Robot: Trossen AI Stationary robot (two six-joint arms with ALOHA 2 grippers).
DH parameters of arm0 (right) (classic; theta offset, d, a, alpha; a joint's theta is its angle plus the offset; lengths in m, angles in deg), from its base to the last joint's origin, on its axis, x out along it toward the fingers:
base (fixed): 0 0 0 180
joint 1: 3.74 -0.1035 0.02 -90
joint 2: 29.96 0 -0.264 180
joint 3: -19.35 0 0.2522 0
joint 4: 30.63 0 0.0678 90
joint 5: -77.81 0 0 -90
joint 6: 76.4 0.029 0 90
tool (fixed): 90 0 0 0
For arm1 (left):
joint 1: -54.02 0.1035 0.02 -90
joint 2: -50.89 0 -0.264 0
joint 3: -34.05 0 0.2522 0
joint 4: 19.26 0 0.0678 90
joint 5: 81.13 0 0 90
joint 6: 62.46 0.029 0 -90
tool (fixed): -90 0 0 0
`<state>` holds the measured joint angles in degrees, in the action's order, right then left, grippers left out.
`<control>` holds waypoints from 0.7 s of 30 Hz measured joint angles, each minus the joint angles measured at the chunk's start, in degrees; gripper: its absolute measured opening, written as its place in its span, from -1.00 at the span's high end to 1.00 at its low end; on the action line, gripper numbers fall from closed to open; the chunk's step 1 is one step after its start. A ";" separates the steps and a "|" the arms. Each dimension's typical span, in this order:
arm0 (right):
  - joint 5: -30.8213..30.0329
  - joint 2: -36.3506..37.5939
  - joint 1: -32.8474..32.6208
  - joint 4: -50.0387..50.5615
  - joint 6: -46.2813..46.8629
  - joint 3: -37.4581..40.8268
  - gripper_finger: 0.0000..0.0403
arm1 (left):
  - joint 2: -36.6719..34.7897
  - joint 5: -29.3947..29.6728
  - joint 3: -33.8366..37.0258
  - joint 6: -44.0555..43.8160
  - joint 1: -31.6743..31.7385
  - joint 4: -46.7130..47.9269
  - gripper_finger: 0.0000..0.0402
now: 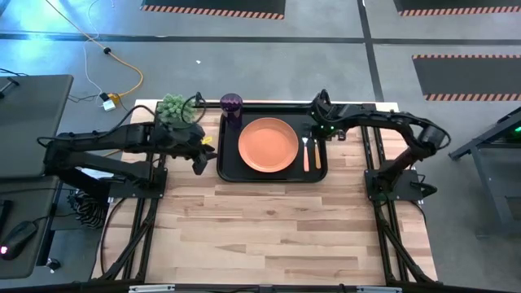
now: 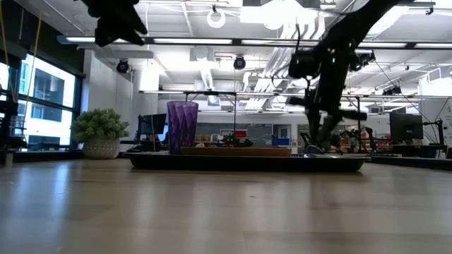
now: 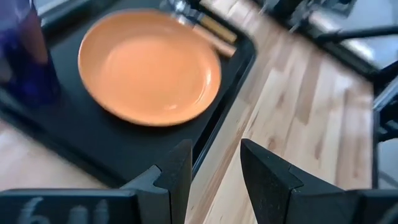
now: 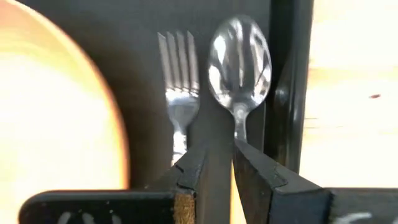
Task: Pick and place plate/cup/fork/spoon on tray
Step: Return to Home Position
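1. High view: no brand, label or readable writing shows on any item; the black tray (image 1: 230,171) sits at the far middle of the wooden surface (image 1: 269,228).
2. On the tray, the orange plate (image 1: 268,145) lies at centre and the purple cup (image 1: 231,104) stands at its far left corner.
3. Fork (image 1: 306,151) and spoon (image 1: 317,153) lie side by side between the plate and the tray's right rim.
4. Right claw (image 4: 217,168) hangs directly over the fork and spoon, its fingers a narrow gap apart and gripping nothing.
5. Left claw (image 3: 214,171) hovers off the tray's left edge, fingers slightly parted and empty, beside a green plant ball (image 1: 173,107).
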<state>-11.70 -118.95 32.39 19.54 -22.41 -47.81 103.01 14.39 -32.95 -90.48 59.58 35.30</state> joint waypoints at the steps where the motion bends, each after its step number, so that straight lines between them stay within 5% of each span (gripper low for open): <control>1: -0.40 1.34 -0.18 0.96 -0.01 -0.65 0.67 | -0.76 0.00 0.00 0.35 0.02 -0.73 0.38; 7: -3.79 10.38 -4.45 3.00 0.00 -4.90 0.67 | -8.81 0.18 0.00 4.18 -0.05 -1.09 0.38; 12: -12.70 16.29 -13.30 -3.37 0.32 -5.83 0.67 | -16.65 2.26 1.15 6.62 -0.07 -2.58 0.38; 21: -20.70 16.86 -27.79 -21.57 -5.03 -5.83 0.67 | -37.20 -2.05 18.31 6.23 -1.17 -17.40 0.38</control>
<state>-32.41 -102.09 4.60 -2.03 -27.44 -53.63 65.81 12.34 -14.64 -84.25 58.40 17.89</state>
